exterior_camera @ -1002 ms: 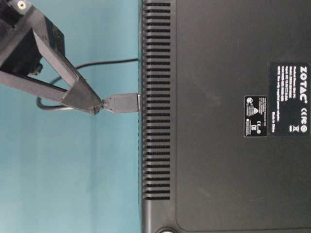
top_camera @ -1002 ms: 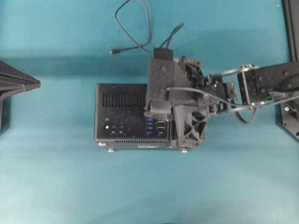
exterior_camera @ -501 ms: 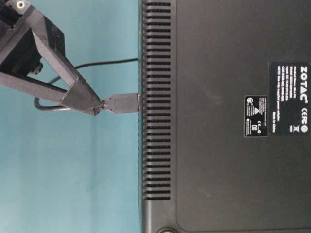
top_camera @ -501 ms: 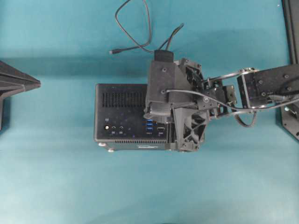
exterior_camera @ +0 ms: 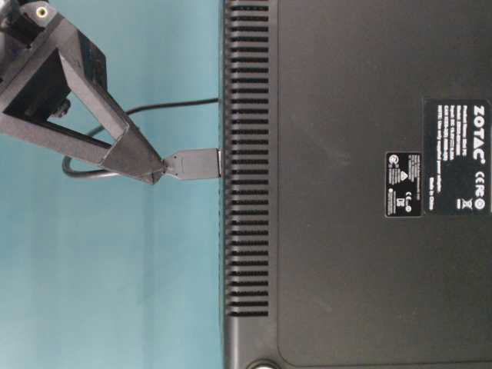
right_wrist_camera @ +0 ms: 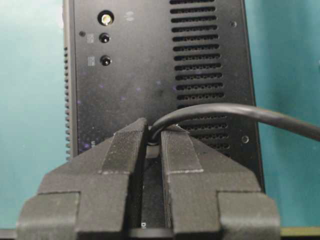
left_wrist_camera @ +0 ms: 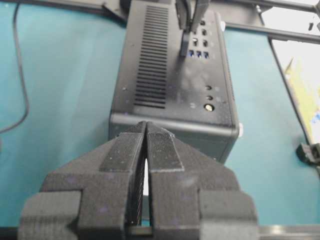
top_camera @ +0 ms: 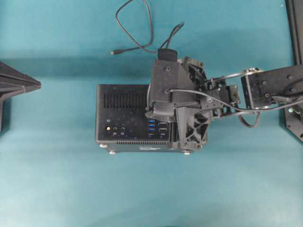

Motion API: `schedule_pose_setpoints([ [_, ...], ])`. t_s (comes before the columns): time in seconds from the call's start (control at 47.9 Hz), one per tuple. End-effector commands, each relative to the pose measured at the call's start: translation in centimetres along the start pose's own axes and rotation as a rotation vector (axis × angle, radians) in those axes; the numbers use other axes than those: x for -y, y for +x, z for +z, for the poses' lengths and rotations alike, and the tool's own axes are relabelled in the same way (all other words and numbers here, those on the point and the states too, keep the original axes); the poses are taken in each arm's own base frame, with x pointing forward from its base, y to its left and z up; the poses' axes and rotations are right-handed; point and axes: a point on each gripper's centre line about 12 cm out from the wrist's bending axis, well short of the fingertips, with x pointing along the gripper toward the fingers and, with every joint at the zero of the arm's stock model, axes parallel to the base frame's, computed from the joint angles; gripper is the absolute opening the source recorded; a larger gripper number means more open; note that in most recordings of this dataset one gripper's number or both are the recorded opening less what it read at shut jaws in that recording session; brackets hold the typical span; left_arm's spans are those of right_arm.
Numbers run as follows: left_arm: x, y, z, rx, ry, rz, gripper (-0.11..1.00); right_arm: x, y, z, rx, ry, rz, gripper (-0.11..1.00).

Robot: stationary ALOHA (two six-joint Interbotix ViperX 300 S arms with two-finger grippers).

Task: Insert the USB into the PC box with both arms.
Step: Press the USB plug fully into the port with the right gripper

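Note:
The black PC box (top_camera: 123, 113) lies mid-table with its port face up, showing blue ports (top_camera: 151, 126). My right gripper (exterior_camera: 159, 169) is shut on the rear of the dark grey USB (exterior_camera: 192, 164), whose front end meets the box's port face (exterior_camera: 246, 164); a thin sliver of metal tip shows. In the right wrist view the fingers (right_wrist_camera: 125, 150) clamp the plug (right_wrist_camera: 151, 150), and the cable (right_wrist_camera: 225, 112) curves off right. My left gripper (left_wrist_camera: 146, 125) is shut and empty, just short of the box's end (left_wrist_camera: 170, 130), at the overhead view's left edge (top_camera: 38, 85).
The black cable (top_camera: 137, 28) loops on the table behind the box and ends in a tiny slim plug (top_camera: 113, 52). A black frame (top_camera: 296, 28) and an arm base (top_camera: 291, 123) stand at the right edge. Teal tabletop surrounds the box.
Almost nothing. The right arm has shifted very slightly, and the USB stays pressed against the box's port face. The left gripper has not moved.

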Motion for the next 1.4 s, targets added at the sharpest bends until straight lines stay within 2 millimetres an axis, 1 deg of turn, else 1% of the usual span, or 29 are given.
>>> schedule_pose_setpoints([
  [0.0, 0.1, -0.1, 1.3, 0.035, 0.001, -0.001, 0.0, 1.1, 0.8, -0.7, -0.033, 0.019, -0.032, 0.06],
  [0.063, 0.1, -0.1, 1.3, 0.035, 0.001, 0.0, 0.0, 0.7, 0.5, -0.8, -0.028, 0.014, -0.024, 0.06],
  [0.25, 0.1, -0.1, 1.3, 0.035, 0.0, -0.001, 0.0, -1.3, -0.2, -1.1, -0.029, 0.004, 0.03, 0.06],
  [0.417, 0.1, -0.1, 1.3, 0.035, 0.0, -0.001, 0.0, -2.3, -0.5, -1.0, -0.018, 0.007, 0.062, 0.06],
  [0.668, 0.1, -0.1, 1.3, 0.035, 0.0, -0.001, 0.0, -1.3, 0.1, -0.4, 0.019, 0.025, 0.055, 0.06],
  [0.772, 0.1, -0.1, 1.3, 0.037, 0.0, -0.001, 0.0, -0.7, 0.2, -0.4, 0.01, 0.023, 0.033, 0.06],
  [0.898, 0.1, -0.1, 1.4, 0.037, 0.001, -0.002, 0.0, -0.4, 0.3, -0.7, -0.007, 0.021, 0.019, 0.06],
  [1.127, 0.1, -0.1, 1.2, 0.034, 0.001, 0.0, 0.0, -1.7, 0.3, -1.2, -0.018, 0.006, 0.048, 0.06],
  [1.378, 0.1, -0.1, 1.3, 0.035, 0.0, -0.001, 0.0, -1.5, 0.1, -0.8, -0.005, 0.011, 0.047, 0.08],
])
